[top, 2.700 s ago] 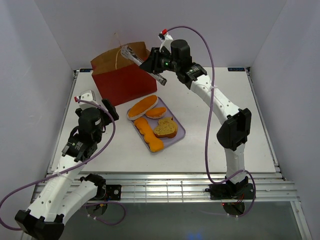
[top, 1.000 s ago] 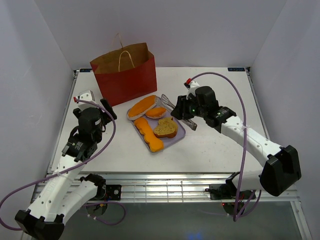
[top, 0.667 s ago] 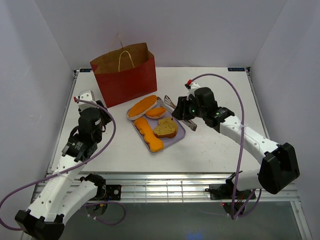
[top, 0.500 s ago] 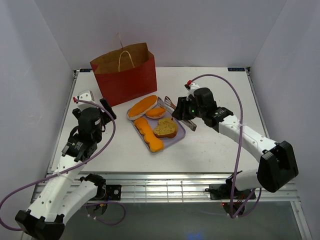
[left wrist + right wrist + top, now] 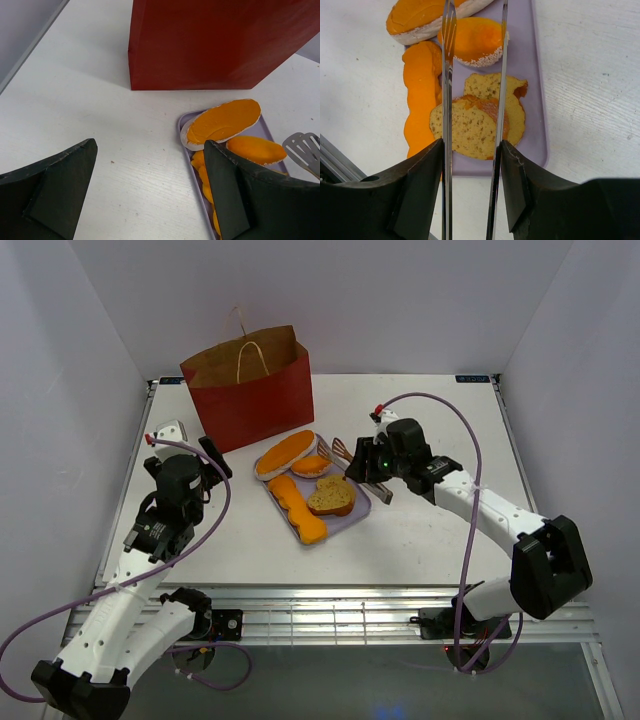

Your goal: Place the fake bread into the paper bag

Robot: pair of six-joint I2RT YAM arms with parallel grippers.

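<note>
Bread still on tray, outside bag.
Orange and tan fake bread pieces (image 5: 331, 497) lie on flat lavender tray (image 5: 530, 75) beside upright red paper bag (image 5: 255, 405); right fingers (image 5: 420, 185) clench long metal tongs (image 5: 448, 75) above them (tips apart); left fingers (image 5: 65, 175) released, empty, over white table (image 5: 430, 530).

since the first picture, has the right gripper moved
Yes. The right gripper, holding the tongs, came from above the paper bag nearer, to the lavender tray's right edge.

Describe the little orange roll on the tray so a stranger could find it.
Start at the red paper bag at the back left; the lavender tray lies in front of it. At the tray's bag end, the roll sits beside the long loaf, far shorter and oval.
</note>
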